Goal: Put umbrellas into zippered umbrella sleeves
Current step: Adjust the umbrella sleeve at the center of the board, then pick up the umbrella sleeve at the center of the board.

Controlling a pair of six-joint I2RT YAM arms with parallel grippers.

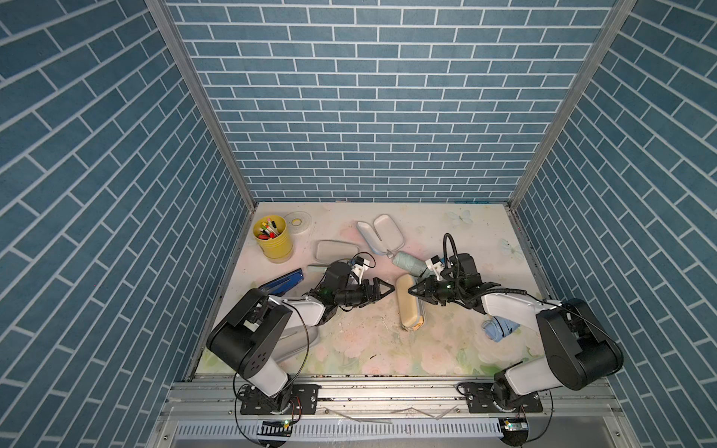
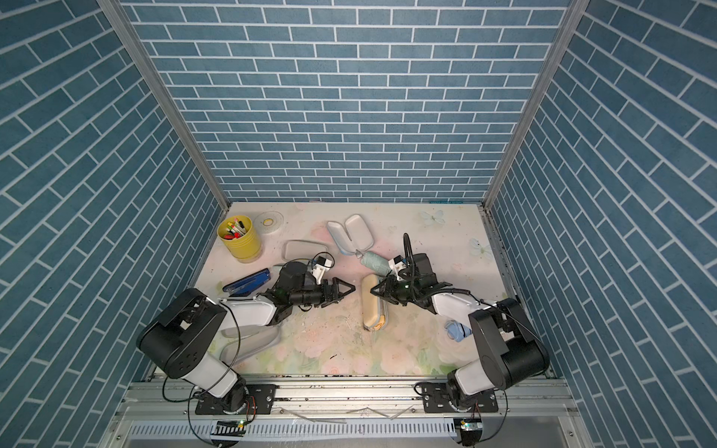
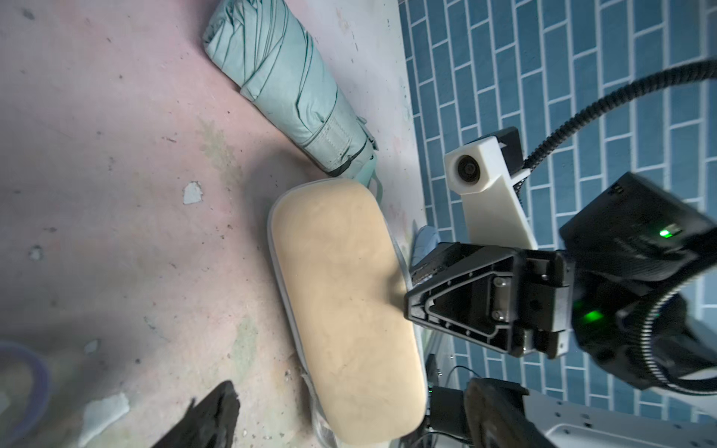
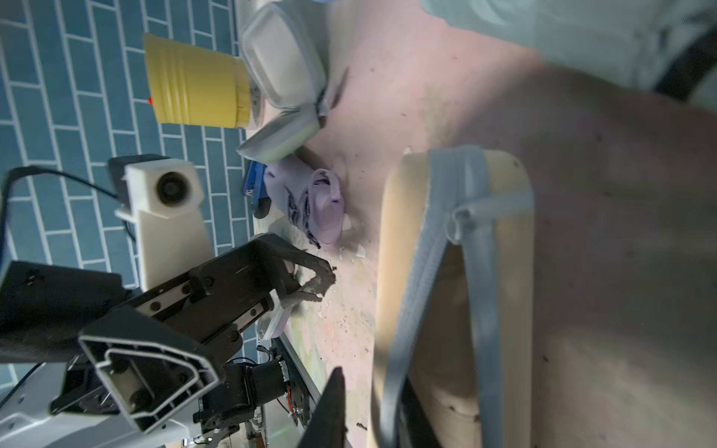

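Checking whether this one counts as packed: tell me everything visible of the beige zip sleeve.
The beige sleeve is an oblong, round-cornered clamshell case, tan and suede-like outside, edged by a pale grey zipper. It is held up off the table, zipper edge toward the right gripper, zipped round the far end and gaping toward the near end. That gripper holds it at its far end; the left gripper points at it across a gap.

Top views were bright, sharp, bowed at edges. My wrist views were dimmer; soft shadows crossed pale floral tabletop; close foreground blurred.
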